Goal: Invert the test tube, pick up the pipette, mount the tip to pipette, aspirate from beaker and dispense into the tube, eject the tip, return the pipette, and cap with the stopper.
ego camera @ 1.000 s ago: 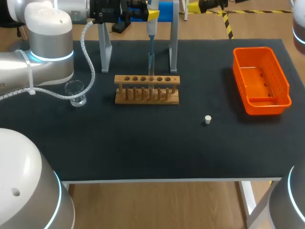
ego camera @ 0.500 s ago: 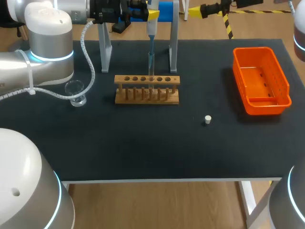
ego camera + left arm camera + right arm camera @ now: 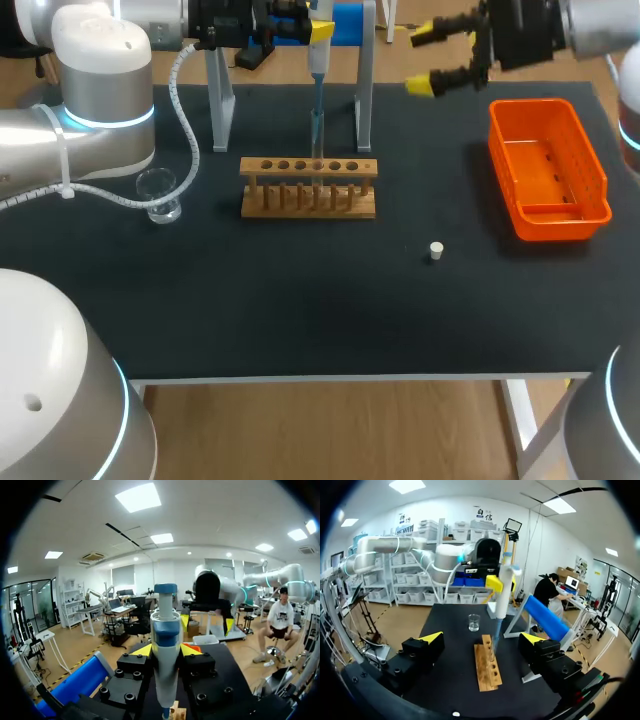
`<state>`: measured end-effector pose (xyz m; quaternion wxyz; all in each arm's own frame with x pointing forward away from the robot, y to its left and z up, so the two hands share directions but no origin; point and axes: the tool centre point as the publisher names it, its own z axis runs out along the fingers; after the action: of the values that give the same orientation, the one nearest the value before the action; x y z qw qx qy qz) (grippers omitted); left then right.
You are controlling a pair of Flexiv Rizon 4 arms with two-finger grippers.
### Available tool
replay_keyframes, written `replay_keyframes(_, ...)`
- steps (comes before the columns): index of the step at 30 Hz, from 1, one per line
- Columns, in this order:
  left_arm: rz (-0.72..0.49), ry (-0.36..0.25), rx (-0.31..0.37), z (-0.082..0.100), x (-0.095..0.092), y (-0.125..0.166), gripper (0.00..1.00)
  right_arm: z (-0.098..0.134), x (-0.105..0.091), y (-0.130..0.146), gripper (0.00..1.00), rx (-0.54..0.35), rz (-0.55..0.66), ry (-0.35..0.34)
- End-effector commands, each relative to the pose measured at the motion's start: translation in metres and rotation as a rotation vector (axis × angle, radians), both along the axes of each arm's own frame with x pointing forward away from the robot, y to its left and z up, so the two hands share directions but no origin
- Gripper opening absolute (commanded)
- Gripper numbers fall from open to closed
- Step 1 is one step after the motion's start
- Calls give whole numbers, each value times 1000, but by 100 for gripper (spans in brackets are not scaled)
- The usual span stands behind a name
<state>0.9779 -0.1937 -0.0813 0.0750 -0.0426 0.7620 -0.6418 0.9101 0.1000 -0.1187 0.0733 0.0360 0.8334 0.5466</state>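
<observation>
My left gripper (image 3: 312, 30) is shut on the pipette (image 3: 318, 62) and holds it upright above the wooden rack (image 3: 308, 187). The pipette's tip points down into the test tube (image 3: 317, 132) standing in the rack. In the left wrist view the pipette (image 3: 165, 645) sits between the yellow fingertips (image 3: 142, 650). My right gripper (image 3: 423, 60) hangs open and empty over the table's back right. In the right wrist view it (image 3: 482, 638) faces the rack (image 3: 486, 666) and pipette (image 3: 503, 600). The glass beaker (image 3: 158, 195) stands left of the rack. The white stopper (image 3: 436, 250) lies right of it.
An orange bin (image 3: 547, 168) sits at the table's right side, just right of the right gripper. The grey pipette stand (image 3: 363, 90) with a blue bar rises behind the rack. My left arm's body (image 3: 100, 90) covers the table's back left corner.
My right gripper has come into the head view from the upper right, moving down and towards the table's back. The left arm and pipette have kept still.
</observation>
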Motion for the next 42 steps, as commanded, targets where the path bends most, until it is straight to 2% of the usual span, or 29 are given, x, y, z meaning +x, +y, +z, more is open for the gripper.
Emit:
replay_keyframes(1, 2, 0, 0, 0, 0, 0, 0, -26, -4, -2, 100, 41, 19, -45)
replay_keyframes(5, 2, 0, 0, 0, 0, 0, 0, -45, -4, 5, 100, 46, 51, -82)
replay_keyframes(10, 2, 0, 0, 0, 0, 0, 0, -70, 10, 14, 100, 67, 49, -51)
replay_keyframes(14, 2, 0, 0, 0, 0, 0, 0, -88, 21, 25, 100, 47, 88, -55)
replay_keyframes(18, 2, 0, 0, 0, 0, 0, 0, -103, 30, 38, 100, 46, 108, -31)
replay_keyframes(30, 2, 0, 0, 0, 0, 0, 0, -136, 51, 70, 100, 31, 153, 16)
replay_keyframes(42, 2, 0, 0, 0, 0, 0, 0, -158, 58, 98, 100, -6, 189, 4)
